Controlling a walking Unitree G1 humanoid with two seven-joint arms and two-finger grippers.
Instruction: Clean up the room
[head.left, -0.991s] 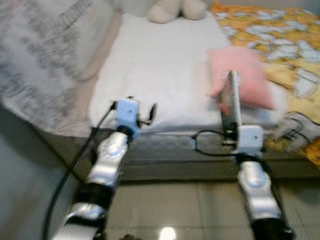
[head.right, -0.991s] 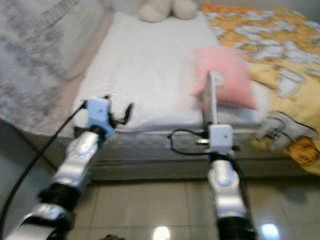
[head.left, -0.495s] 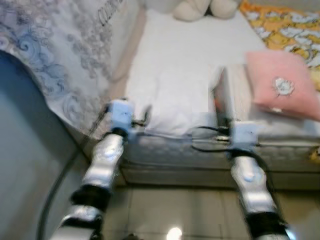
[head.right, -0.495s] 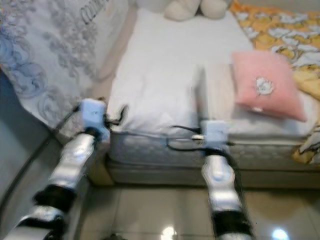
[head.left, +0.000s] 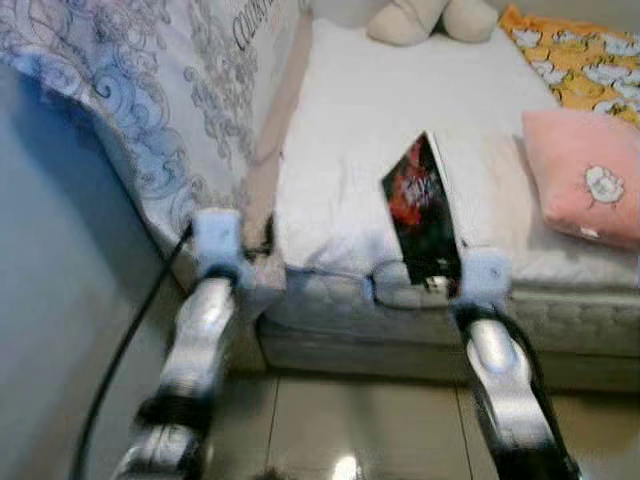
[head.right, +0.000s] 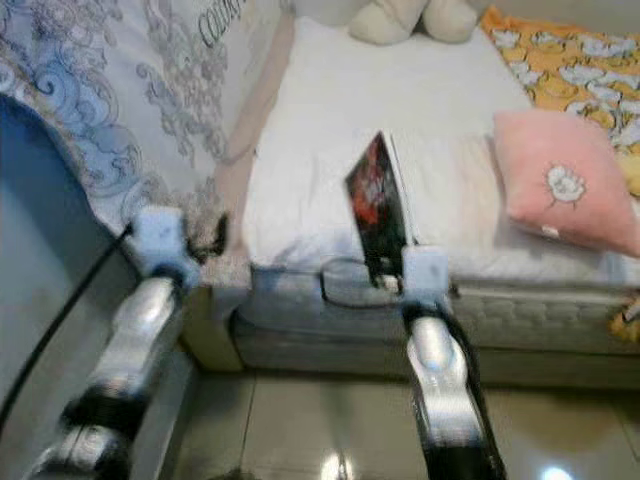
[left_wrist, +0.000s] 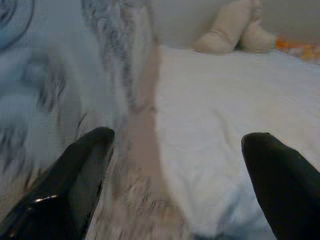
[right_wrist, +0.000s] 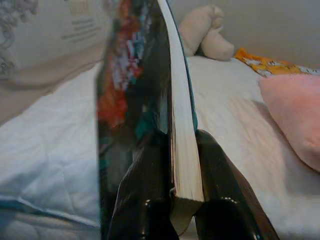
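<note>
At the foot of a bed with a white mattress (head.left: 370, 120), the right gripper (right_wrist: 175, 150) pinches a dark-covered book (head.left: 422, 215) by its lower edge, holding it upright on edge above the mattress. A pink pillow (head.left: 585, 175) lies to the robot's right, a cream plush toy (head.left: 430, 18) at the far end. The left gripper (left_wrist: 180, 165) — fingers spread, holding nothing — points toward a patterned duvet (head.left: 150, 90). The step in hand looks like carrying the book away; next it needs somewhere to go — no shelf or table is in sight.
</note>
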